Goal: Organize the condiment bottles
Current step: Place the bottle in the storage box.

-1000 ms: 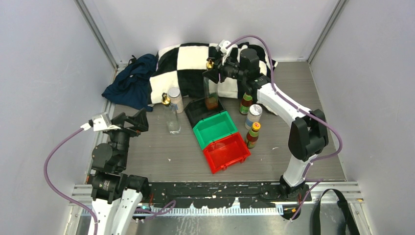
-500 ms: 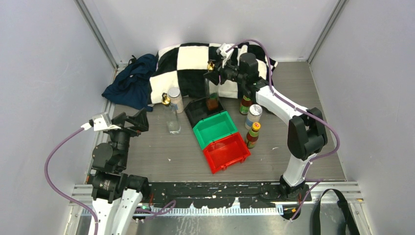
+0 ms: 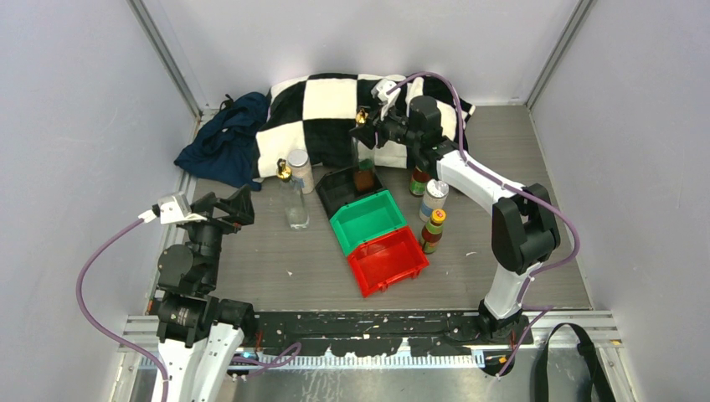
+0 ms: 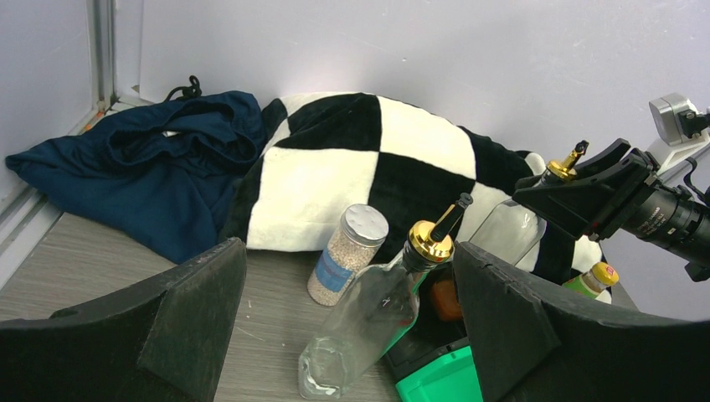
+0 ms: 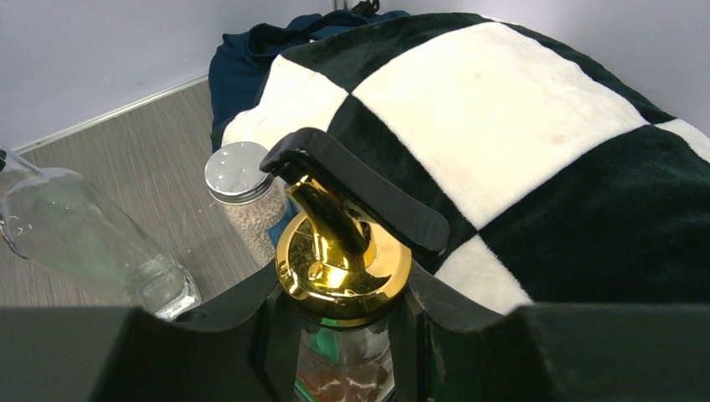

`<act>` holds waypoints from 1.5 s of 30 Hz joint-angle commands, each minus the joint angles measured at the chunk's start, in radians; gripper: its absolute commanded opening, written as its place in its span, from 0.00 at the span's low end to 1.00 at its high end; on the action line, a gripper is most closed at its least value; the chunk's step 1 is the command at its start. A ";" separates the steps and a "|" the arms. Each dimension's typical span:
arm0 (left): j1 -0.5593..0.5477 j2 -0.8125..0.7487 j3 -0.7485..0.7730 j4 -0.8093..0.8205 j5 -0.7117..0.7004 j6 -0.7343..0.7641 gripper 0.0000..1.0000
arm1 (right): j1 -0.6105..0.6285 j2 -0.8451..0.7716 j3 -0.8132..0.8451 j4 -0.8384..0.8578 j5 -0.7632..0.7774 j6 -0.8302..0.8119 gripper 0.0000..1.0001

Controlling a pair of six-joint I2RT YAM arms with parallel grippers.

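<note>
One glass bottle (image 5: 342, 266) between right fingers (image 5: 502, 352)

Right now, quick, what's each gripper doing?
Left gripper: open, holding nothing.
Right gripper: closed on the tall glass bottle, just below its gold top.

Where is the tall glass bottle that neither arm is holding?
In the top view the free tall bottle stands left of centre, just left of the black bin, a silver-lidded shaker jar close behind it.

a lab test booth: blank grey walls (image 3: 75, 126), aluminium frame rails (image 3: 166, 59), cluttered table (image 3: 276, 260).
</note>
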 commanded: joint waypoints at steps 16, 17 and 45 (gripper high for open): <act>0.006 -0.002 -0.003 0.055 0.012 -0.012 0.94 | 0.008 -0.058 -0.007 0.168 0.024 0.029 0.01; 0.006 -0.002 -0.002 0.054 0.012 -0.013 0.94 | 0.009 -0.058 -0.010 0.169 0.024 0.029 0.01; 0.005 -0.011 -0.004 0.055 0.012 -0.015 0.94 | 0.008 -0.067 -0.071 0.167 0.035 0.048 0.13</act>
